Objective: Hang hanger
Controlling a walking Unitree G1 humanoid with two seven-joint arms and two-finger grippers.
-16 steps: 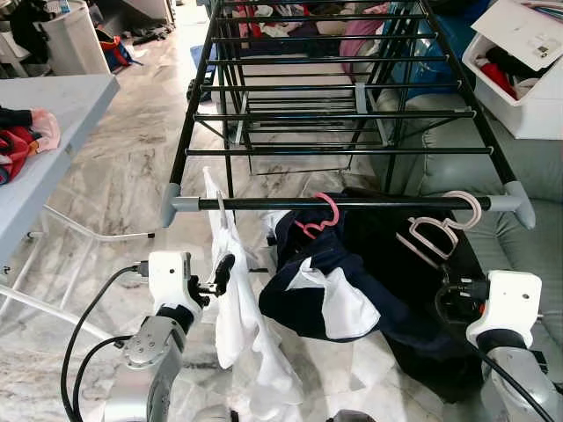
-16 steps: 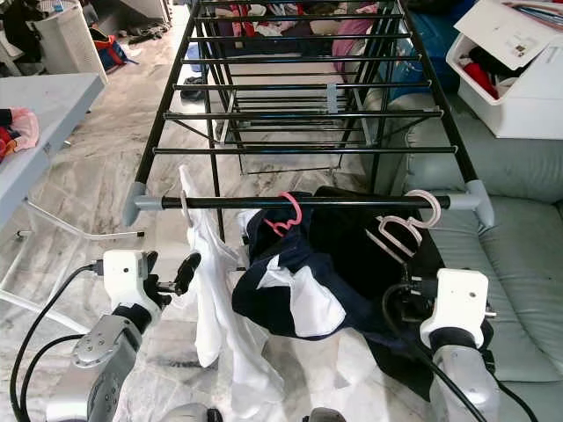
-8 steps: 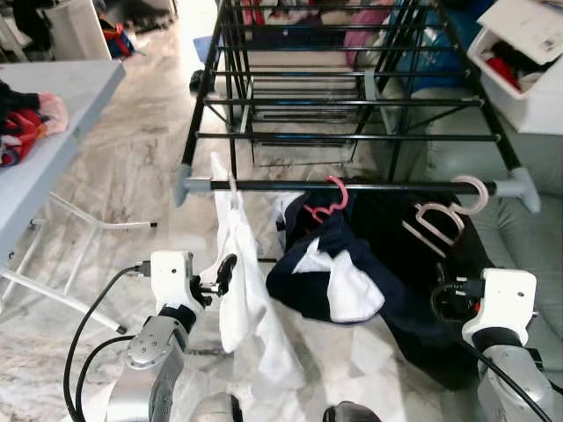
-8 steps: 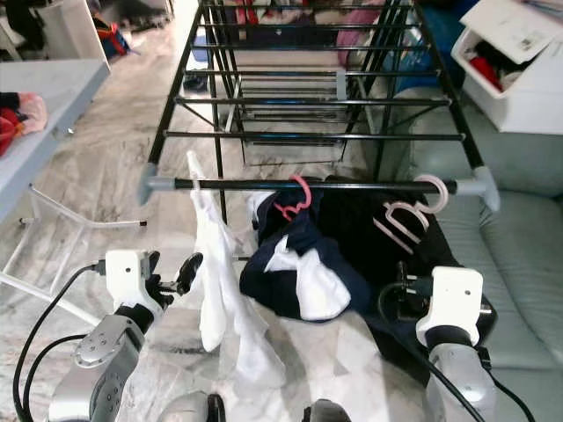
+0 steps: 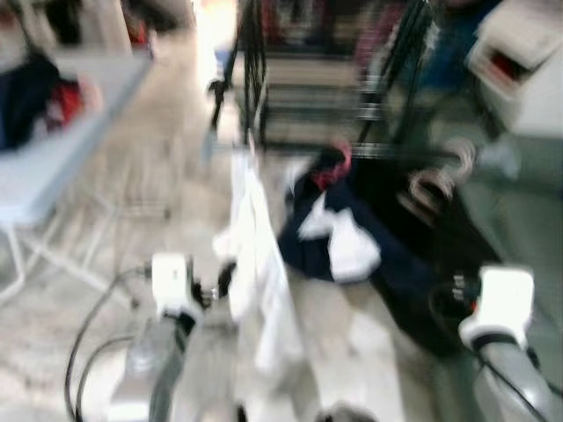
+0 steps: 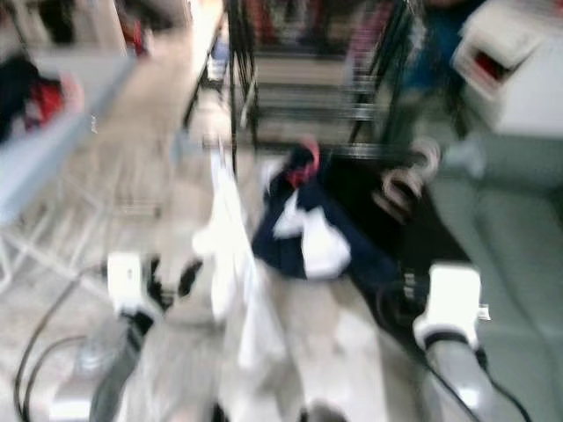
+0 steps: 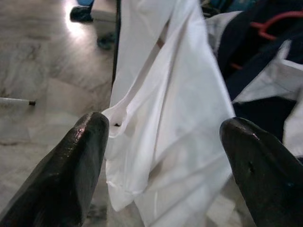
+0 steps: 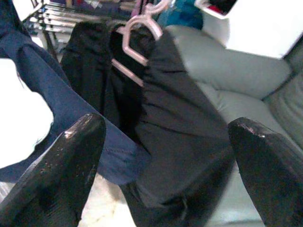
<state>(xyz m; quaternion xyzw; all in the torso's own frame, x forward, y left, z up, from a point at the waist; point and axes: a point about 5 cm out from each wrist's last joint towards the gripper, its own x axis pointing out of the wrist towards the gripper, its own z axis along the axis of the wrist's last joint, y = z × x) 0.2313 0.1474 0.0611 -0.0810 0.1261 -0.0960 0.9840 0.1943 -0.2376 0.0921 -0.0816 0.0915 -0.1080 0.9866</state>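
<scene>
Right, three garments hang off the rack's front rail (image 5: 387,151): white shirt (image 7: 175,118), navy top (image 5: 339,237), black garment (image 8: 175,118) on a pink plastic hanger (image 8: 135,40) at one o'clock. Left gripper (image 7: 161,175) and right gripper (image 8: 163,170) gape, empty.

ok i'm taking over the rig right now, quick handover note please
Left gripper: open, empty, pointed at the white shirt on the rack's front bar.
Right gripper: open, empty, facing the black garment on the pink hanger, beside the sofa.
Navy garment on the red hanger hangs between those two.
Head views are blurred; the rack shows only roughly.
Done: three hangers appear to be on the bar.
Left: nothing is held, so check whether more hangers need fetching.
</scene>
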